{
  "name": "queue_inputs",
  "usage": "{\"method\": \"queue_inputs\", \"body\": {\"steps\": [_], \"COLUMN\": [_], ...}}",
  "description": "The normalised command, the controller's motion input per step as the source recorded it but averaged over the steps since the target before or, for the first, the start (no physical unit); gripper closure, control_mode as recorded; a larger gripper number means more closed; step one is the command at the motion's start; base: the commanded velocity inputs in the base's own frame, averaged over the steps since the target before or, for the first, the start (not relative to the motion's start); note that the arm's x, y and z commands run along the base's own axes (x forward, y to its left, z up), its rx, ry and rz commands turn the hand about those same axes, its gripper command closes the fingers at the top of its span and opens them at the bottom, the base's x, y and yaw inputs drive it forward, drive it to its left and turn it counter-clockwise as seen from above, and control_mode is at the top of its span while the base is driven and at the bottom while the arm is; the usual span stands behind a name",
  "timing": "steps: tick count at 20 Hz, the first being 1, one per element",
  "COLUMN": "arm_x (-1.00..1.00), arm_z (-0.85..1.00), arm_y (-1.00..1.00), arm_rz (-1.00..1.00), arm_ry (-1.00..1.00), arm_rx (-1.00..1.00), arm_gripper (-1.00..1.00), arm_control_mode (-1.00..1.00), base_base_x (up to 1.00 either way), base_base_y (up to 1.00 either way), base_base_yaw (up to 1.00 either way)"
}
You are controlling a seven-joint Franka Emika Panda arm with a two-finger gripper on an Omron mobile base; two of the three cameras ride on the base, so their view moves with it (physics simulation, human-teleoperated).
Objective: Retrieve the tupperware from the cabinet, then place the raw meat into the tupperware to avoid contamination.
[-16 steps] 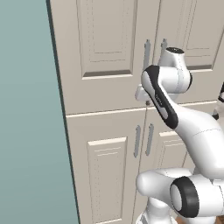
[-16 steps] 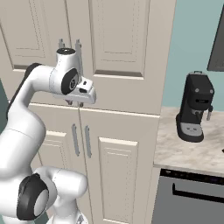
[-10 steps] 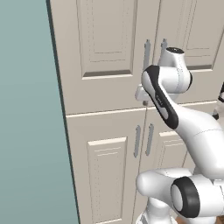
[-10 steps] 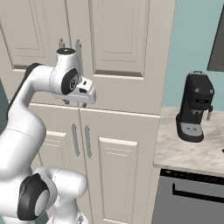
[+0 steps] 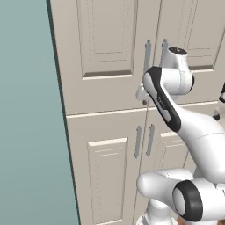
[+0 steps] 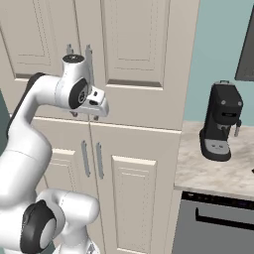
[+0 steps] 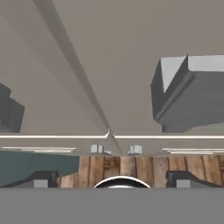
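I have the arm raised against the tall beige-cream cabinet [image 5: 110,52] with raised-panel doors, and the gripper [image 6: 94,104] sits right at the seam between the two upper doors, beside their slim vertical grey bar handles [image 5: 148,55]. In the hand view the two dark fingertips [image 7: 41,180] stand far apart, so the jaws are wide and hold nothing; one grey handle block [image 7: 188,94] looms close on the right of that view. The doors are all closed, so the tupperware, which I take to be inside, is hidden from me, and I cannot see the raw meat either. To the right of the cabinet a black coffee machine [image 6: 221,121] stands on the pale stone worktop [image 6: 213,173]. I judge the step in hand is opening an upper door: the bar handle is rigid and narrow, so I would close across its middle and pull along the door's swing. The tub, once reached, should be light, stiff and slightly slippery; gripping one sloping wall near the rim looks safest.
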Motion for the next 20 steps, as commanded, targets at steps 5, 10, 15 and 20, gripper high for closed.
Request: {"method": "queue_inputs", "body": {"steps": [5,10,15,20], "arm_x": [-0.08,-0.06,0.0,-0.04], "arm_z": [0.07,0.08,0.11,0.16], "arm_y": [-0.04,-0.05,-0.09,-0.05], "arm_rz": [0.0,0.0,0.0,0.0], "arm_ry": [-0.16,-0.17,-0.15,-0.15], "arm_rx": [0.03,0.04,0.01,0.0], "arm_gripper": [-1.0,-1.0,-1.0,-1.0], "arm_control_mode": [-1.0,-1.0,-1.0,-1.0], "base_base_x": [0.0,0.0,0.0,0.0], "base_base_y": [0.0,0.0,0.0,0.0], "base_base_yaw": [0.0,0.0,0.0,0.0]}}
